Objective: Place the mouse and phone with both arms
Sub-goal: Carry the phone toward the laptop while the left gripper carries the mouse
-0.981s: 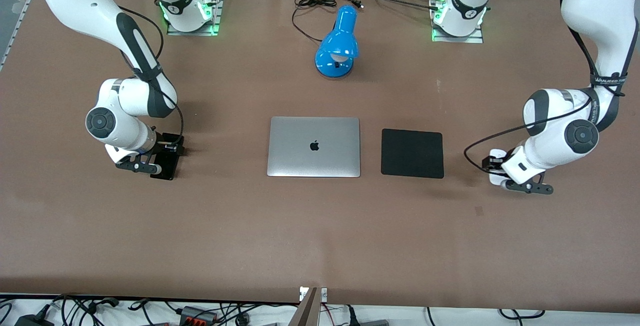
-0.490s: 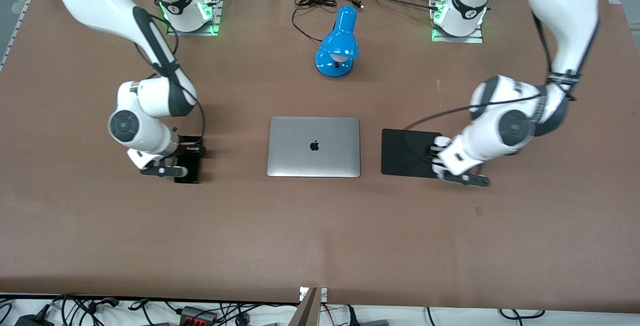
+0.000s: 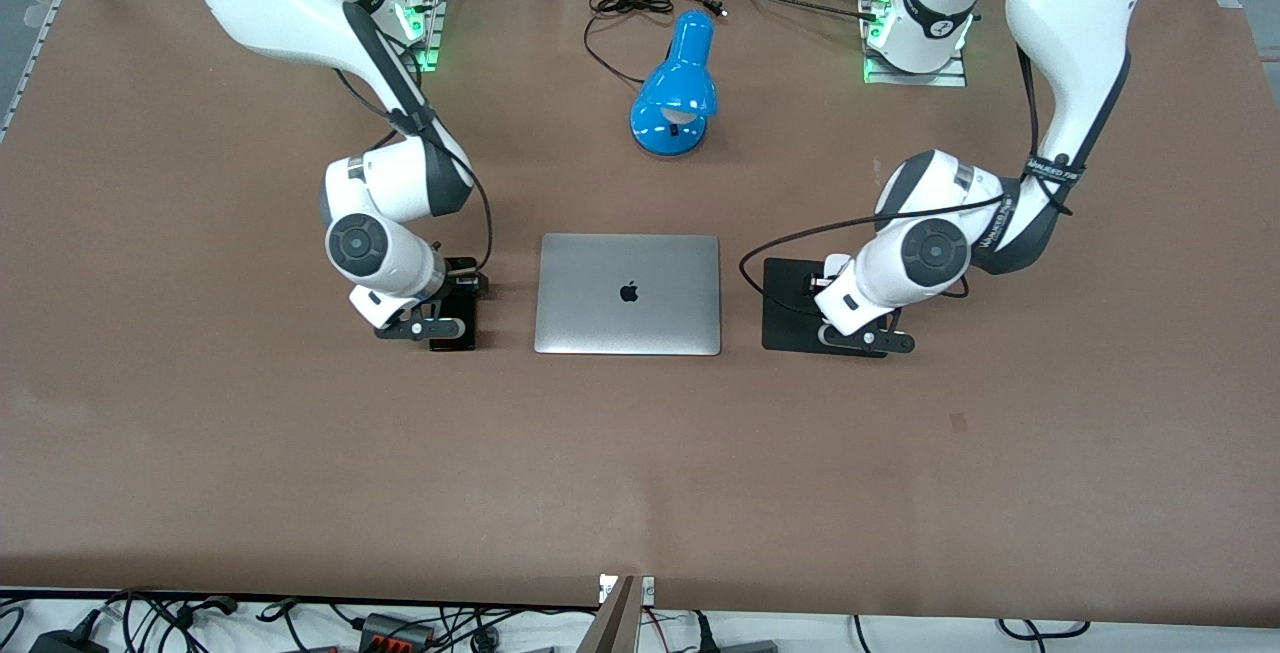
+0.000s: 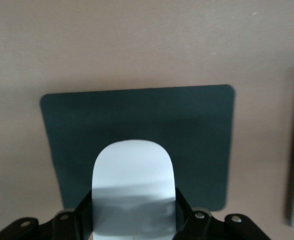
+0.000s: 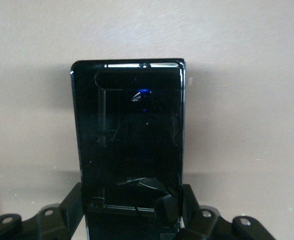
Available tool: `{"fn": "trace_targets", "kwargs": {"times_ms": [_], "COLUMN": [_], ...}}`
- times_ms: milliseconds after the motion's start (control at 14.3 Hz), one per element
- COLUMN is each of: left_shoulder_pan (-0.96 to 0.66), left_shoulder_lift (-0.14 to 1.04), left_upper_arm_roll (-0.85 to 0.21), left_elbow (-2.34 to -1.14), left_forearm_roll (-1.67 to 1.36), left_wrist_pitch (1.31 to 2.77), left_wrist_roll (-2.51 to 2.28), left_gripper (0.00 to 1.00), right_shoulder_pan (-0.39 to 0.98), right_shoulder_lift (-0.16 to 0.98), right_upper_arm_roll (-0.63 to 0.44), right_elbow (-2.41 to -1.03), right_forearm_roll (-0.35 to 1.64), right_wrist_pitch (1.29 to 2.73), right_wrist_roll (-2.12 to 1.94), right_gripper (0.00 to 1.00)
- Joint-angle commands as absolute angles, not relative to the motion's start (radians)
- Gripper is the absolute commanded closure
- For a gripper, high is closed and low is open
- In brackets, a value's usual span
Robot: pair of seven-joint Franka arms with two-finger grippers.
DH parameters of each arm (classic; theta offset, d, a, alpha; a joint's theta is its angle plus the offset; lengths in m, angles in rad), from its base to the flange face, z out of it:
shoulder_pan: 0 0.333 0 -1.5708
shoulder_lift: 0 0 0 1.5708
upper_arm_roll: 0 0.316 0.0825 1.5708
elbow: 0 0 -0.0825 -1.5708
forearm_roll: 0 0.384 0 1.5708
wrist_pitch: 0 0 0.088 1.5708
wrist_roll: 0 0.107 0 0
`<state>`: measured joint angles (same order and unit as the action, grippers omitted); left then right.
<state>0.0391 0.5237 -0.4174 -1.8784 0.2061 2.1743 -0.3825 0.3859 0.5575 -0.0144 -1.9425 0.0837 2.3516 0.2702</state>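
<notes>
Now, by label:
Left end effector point(image 3: 838, 305): closed on the mouse point(image 4: 133, 180), carried inward over the mouse pad point(image 3: 795, 278), right of centre.
Right end effector point(image 3: 450, 311): clamped on the phone point(image 5: 129, 142), brought beside the laptop point(image 3: 628, 293), centre-left.
Change: both loads were moved toward the laptop.
Meaning: lowering and release are judged next.

The table has a plain brown matte cloth cover point(image 3: 640, 453), and on it stand a silver-grey closed laptop point(image 3: 627, 294) with a small black logo in its middle, a bright blue glossy desk lamp point(image 3: 675, 88) with a thin black cord, and a flat square black mouse pad point(image 4: 137, 120). The small oval computer mouse point(image 4: 134, 185) is white with a grey shadow band across it. The slim rectangular smartphone point(image 5: 129, 145) is glossy black with a tiny blue reflection, and the two jointed robot arms are white with dark grey bands.
</notes>
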Motion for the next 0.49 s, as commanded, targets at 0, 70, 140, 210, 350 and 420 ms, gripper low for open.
{"fn": "trace_targets", "kwargs": {"times_ms": [0, 70, 140, 210, 350, 420], "left_shoulder_pan": [0.04, 0.041, 0.047, 0.049, 0.048, 0.051], "left_shoulder_lift": [0.514, 0.515, 0.515, 0.518, 0.525, 0.529], "left_upper_arm_roll": [-0.422, -0.42, -0.42, -0.417, -0.414, -0.413], "left_elbow": [-1.957, -1.988, -2.008, -2.019, -2.029, -2.039], "left_forearm_roll": [0.275, 0.275, 0.275, 0.275, 0.276, 0.276], "left_wrist_pitch": [2.271, 2.331, 2.37, 2.388, 2.414, 2.446], "left_wrist_roll": [-0.455, -0.456, -0.457, -0.457, -0.456, -0.456], "left_gripper": [0.76, 0.76, 0.76, 0.76, 0.76, 0.76], "right_shoulder_pan": [0.408, 0.416, 0.423, 0.426, 0.426, 0.425], "right_shoulder_lift": [0.557, 0.558, 0.567, 0.575, 0.586, 0.586], "right_upper_arm_roll": [-0.018, -0.018, -0.018, -0.018, -0.018, -0.018], "right_elbow": [-1.922, -1.922, -1.922, -1.922, -1.922, -1.922], "right_forearm_roll": [0.097, 0.097, 0.097, 0.098, 0.106, 0.104], "right_wrist_pitch": [2.344, 2.347, 2.359, 2.377, 2.404, 2.423], "right_wrist_roll": [0.256, 0.25, 0.252, 0.262, 0.284, 0.319], "right_gripper": [0.8, 0.8, 0.8, 0.79, 0.0, 0.0]}}
